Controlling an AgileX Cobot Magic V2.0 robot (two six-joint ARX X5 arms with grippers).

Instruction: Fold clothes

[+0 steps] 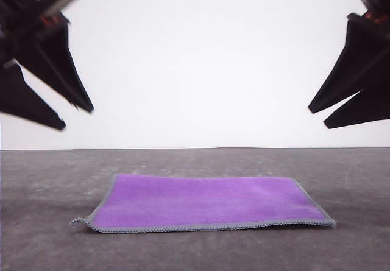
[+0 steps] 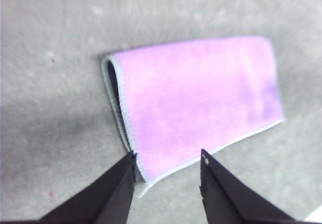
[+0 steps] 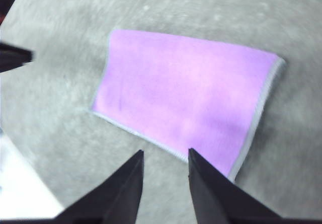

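The purple cloth (image 1: 204,202) lies flat on the grey table (image 1: 49,186) in the middle, purple side up, its grey stitched edging along the near edge and both short ends. My left gripper (image 1: 78,117) hangs above the table to the left, jaws apart and empty, clear of the cloth. My right gripper (image 1: 317,117) hangs high on the right, also spread and empty.
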